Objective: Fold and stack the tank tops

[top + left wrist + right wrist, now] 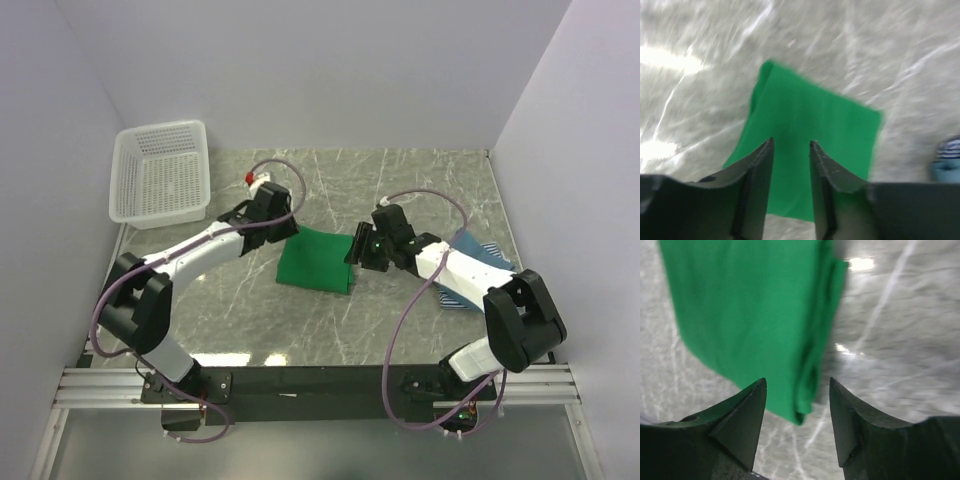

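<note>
The bright green tank top [315,260] lies folded into a rectangle in the middle of the table. My left gripper [287,224] hovers at its far left corner, open, with the green cloth [805,125] showing below and between its fingers [760,165]. My right gripper [358,250] sits at the top's right edge, open, above the thick folded edge [815,355]. The striped tank top [497,262] and the teal-blue one [468,243] lie bunched under the right arm at the table's right side. They also show as a striped and blue patch [946,160] in the left wrist view.
A white lattice basket [160,172] stands at the table's far left corner. White walls close in the table at the back and both sides. Cables loop above both arms.
</note>
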Robot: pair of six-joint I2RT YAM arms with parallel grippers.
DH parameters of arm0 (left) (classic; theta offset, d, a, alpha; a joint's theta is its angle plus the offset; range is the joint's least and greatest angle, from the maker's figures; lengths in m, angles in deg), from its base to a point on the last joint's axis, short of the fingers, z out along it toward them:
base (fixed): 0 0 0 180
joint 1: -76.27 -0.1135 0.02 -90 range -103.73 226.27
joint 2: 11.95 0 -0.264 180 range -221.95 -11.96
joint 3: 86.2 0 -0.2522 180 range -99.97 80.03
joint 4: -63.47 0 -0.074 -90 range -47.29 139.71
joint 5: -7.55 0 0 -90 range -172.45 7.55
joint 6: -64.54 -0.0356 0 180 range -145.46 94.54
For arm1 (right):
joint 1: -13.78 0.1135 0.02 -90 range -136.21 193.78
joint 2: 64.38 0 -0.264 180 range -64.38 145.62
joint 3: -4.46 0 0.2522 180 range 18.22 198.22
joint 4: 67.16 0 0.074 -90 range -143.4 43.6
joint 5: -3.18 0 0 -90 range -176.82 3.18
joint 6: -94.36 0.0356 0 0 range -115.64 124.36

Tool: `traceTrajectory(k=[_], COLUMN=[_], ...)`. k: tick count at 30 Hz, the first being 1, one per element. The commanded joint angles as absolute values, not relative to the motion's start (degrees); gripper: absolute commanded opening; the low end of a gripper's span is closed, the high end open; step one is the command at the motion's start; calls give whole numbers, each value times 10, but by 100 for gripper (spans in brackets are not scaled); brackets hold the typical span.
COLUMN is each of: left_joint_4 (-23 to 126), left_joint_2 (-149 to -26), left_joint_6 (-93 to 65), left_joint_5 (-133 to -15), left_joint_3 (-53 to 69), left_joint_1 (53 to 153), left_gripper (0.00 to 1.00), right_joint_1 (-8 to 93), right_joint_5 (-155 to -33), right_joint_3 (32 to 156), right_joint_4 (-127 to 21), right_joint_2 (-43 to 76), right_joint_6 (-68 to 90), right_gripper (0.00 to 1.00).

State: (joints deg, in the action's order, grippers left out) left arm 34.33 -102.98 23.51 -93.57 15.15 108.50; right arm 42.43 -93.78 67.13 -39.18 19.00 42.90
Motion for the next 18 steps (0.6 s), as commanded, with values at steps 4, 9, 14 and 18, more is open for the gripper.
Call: traceTrajectory(k=[4,9,14,18], left_joint_4=[302,306,297,297], left_joint_2=[-1089,-1114,-1138,-1150], left_joint_6=[255,256,256,254], left_joint_5=[-1022,-1023,-1028,-1025], left_joint_3=[175,167,158,167], left_joint_1=[1105,1111,1113,1114], left_gripper=[35,34,33,32], right_joint_1=[476,488,486,473], right_joint_5=[-910,-939,-946,-946], right_joint_3=[698,678,651,592], right_joint_4=[-433,-471,-482,-503], right_joint_2=[168,208,243,234], right_joint_6=[479,493,494,497], right_gripper=[42,28,18,18])
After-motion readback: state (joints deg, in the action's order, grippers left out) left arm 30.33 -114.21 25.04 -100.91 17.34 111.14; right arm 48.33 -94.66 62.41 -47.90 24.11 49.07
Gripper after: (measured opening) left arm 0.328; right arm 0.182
